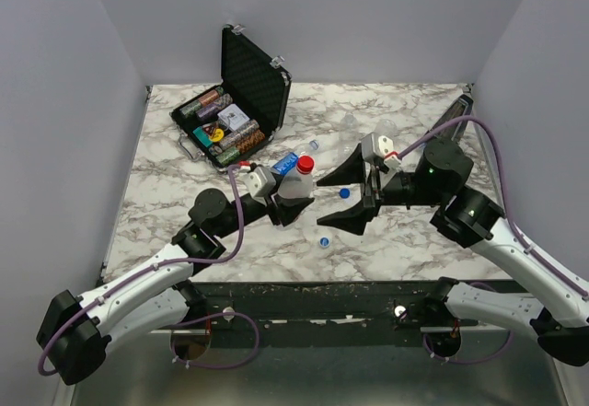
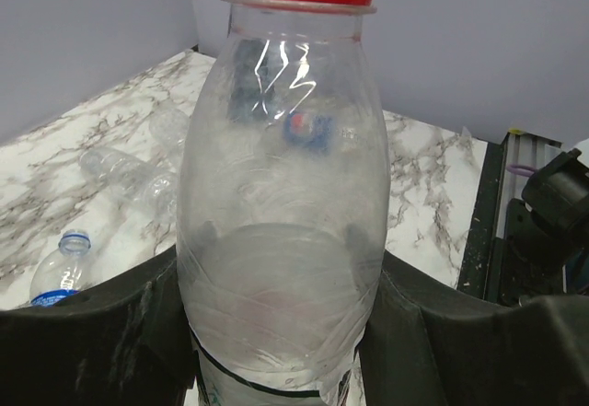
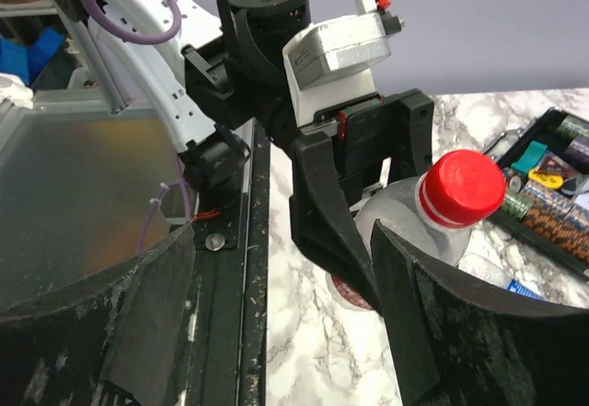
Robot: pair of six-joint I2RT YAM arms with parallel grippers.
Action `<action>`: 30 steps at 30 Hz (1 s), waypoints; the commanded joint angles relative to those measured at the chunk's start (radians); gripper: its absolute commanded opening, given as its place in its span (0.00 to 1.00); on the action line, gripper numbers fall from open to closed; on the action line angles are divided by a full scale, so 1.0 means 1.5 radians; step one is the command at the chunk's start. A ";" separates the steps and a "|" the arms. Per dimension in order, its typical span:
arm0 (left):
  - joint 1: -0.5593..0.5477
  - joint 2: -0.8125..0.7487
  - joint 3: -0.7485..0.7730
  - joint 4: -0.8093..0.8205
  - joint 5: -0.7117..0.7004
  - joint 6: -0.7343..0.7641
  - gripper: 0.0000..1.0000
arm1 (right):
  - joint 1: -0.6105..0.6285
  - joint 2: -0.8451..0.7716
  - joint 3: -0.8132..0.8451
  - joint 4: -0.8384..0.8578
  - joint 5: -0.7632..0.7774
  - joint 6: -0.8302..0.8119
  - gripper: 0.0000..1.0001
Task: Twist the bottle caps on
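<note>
- Chips (image 1: 225, 125) sit in the open black case (image 1: 256, 70) at the back left, well apart from the work; I think they have no part in this job.
- Next, the left gripper (image 1: 287, 207): its fingers squeeze the low part of the clear bottle (image 1: 296, 188) from both sides and hold it upright above the marble table (image 1: 405, 240). I think that is so it cannot spin or tip while its top gets turned.
- Just behind lies a blue-label bottle (image 1: 286, 161) on its side, maybe waiting its turn.
- On the held bottle sits the red cap (image 1: 306, 163); I cannot tell if it is tight.
- The right gripper (image 1: 319, 201) has its fingers wide apart and holds nothing. It points at the bottle, near the cap but not around it, maybe ready to twist.
- One blue cap (image 1: 344, 192) lies on the table between those open fingers and another blue cap (image 1: 324, 240) lies nearer the front, both loose, likely for other bottles.
</note>
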 commanded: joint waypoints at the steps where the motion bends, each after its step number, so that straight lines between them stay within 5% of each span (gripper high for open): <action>1: 0.001 -0.009 0.015 -0.012 -0.038 0.000 0.63 | 0.004 -0.018 -0.024 0.004 -0.006 0.016 0.84; 6: 0.001 0.001 0.016 0.004 0.018 0.004 0.63 | 0.002 -0.043 -0.017 -0.005 0.142 -0.005 0.86; 11: 0.001 0.021 0.035 -0.016 0.071 0.013 0.63 | -0.008 -0.023 0.043 -0.057 0.172 -0.043 0.85; 30: 0.001 0.050 0.041 0.030 0.199 -0.010 0.63 | -0.052 0.071 0.119 -0.100 0.017 -0.082 0.73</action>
